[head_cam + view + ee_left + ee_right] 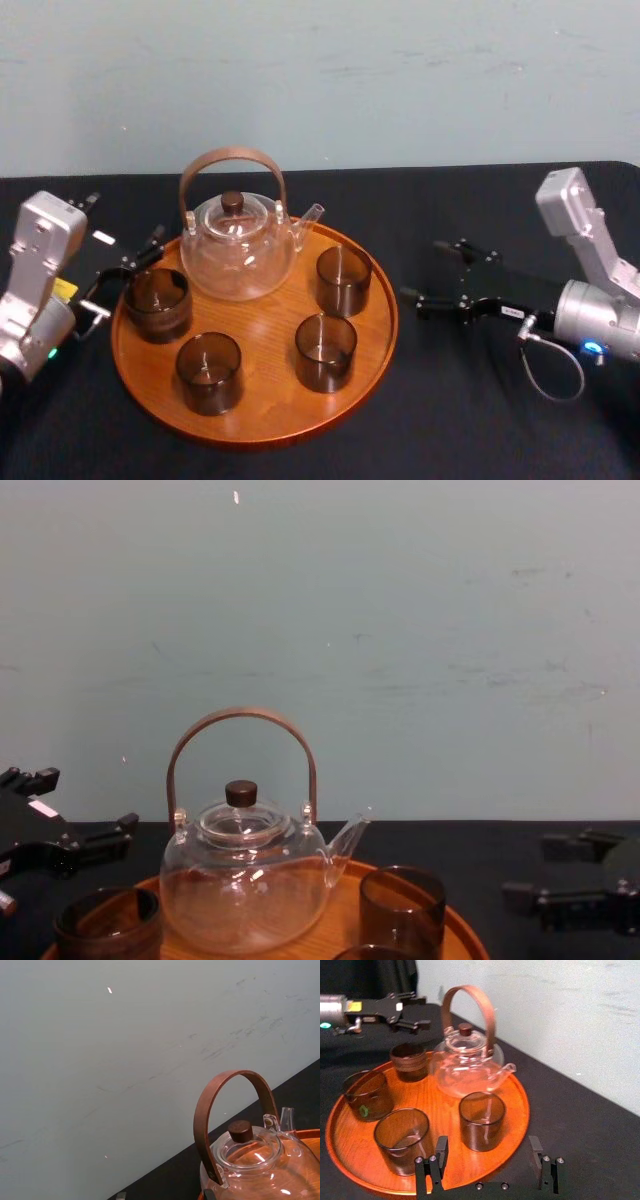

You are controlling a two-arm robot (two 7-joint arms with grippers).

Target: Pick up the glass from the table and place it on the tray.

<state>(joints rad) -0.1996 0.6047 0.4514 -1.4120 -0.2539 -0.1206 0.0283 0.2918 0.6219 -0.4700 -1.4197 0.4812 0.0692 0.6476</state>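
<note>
The round wooden tray [375, 330] lies on the black table [470, 400] and carries a glass teapot [238, 250] and several dark glasses. One glass [157, 303] stands just inside the tray's left rim. My left gripper [122, 278] hangs open right beside it on the left, with nothing between its fingers; it is also visible as the left gripper [422, 1011] beyond the tray. My right gripper [424, 270] is open over the cloth just right of the tray, pointing at it. From that wrist, the right gripper [488, 1152] frames the nearest glass [481, 1120].
The teapot [245, 880] has a tall curved brown handle [242, 716] rising above the tray's back half. Other glasses [343, 279] [325, 351] [209, 372] fill the tray's right and front. A pale wall [320, 80] stands behind the table. Black cloth lies bare on the right.
</note>
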